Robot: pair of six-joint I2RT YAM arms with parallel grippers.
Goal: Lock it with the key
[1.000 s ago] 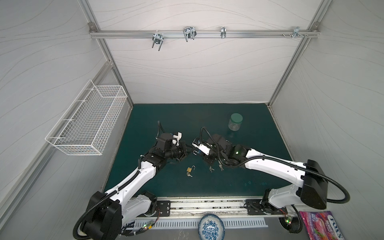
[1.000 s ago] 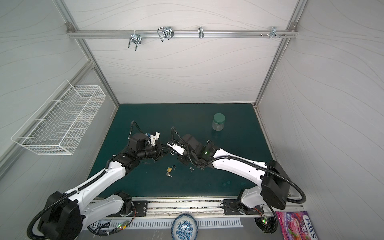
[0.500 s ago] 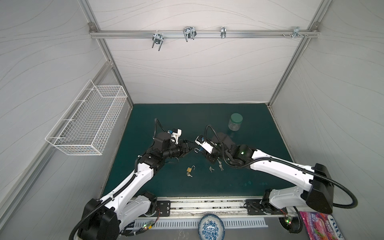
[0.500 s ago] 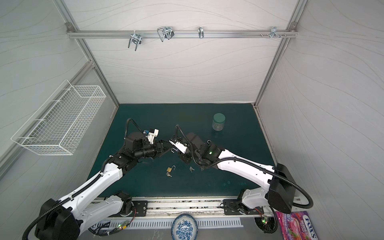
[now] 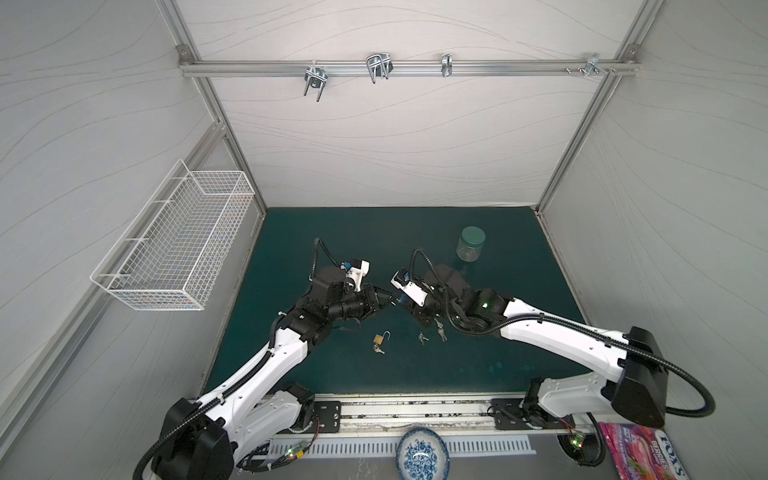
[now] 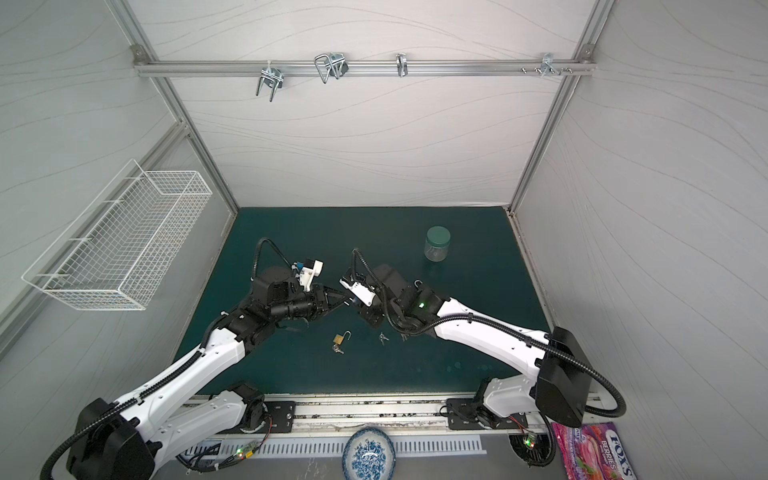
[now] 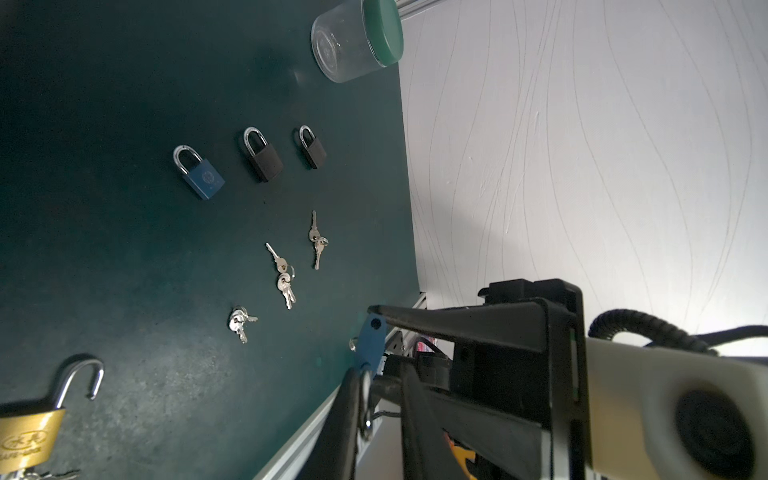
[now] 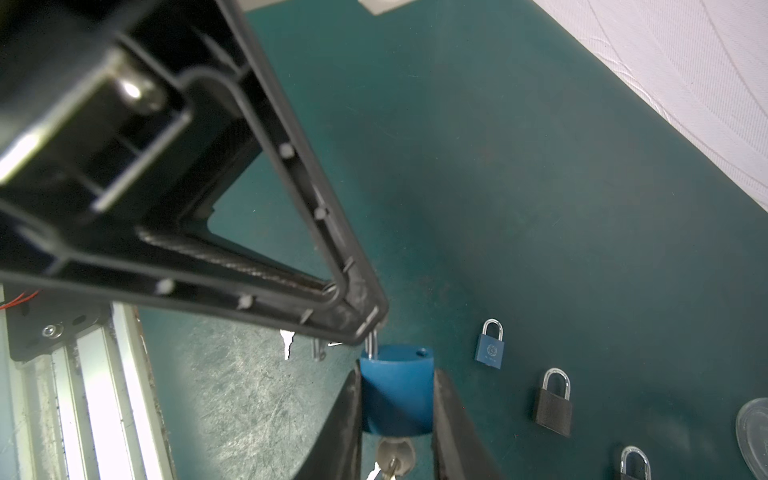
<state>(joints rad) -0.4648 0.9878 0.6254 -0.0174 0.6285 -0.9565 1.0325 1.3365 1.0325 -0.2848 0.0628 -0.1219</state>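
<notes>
My right gripper is shut on the body of a blue padlock, held above the green mat. A silver key sits in its keyhole, with more keys hanging from its ring. One shackle hole is empty, so the lock stands unlocked. My left gripper meets it tip to tip, its jaws narrowed on the silver shackle. The shackle's arch is hidden behind a left finger. In both top views the grippers meet mid-mat.
A brass padlock with an open shackle lies near the front, and key bunches lie right of it. One blue padlock and two black ones lie under the right arm. A green-lidded jar stands behind. A wire basket hangs left.
My left gripper opened, then narrowed again around the shackle, reaching further toward the right gripper. The right arm shifted slightly right, still holding the blue padlock.
</notes>
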